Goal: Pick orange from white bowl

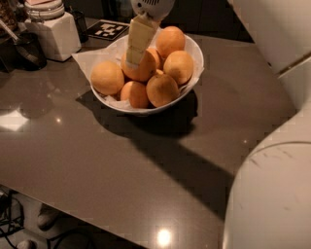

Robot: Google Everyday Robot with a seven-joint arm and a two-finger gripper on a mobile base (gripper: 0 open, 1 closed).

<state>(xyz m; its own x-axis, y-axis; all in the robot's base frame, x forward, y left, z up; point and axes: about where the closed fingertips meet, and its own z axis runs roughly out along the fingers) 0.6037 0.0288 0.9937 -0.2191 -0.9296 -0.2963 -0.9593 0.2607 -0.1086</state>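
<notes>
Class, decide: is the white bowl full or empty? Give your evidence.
Full. The white bowl holds a heap of oranges on crinkled paper; the gripper hangs over the middle orange.

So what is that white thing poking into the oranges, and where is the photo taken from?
That is a robot's hand, called a gripper. It hangs on one arm that reaches in from the top. The big white shapes on the right are part of the robot's body. There is only one camera, looking down at the grey table; I can't tell where it is fixed. On the table stands a white bowl lined with paper and full of oranges, and to its left a white canister. The gripper is down on the orange in the middle of the pile. Nothing is lifted yet, and I can't see if it has a hold.
</notes>
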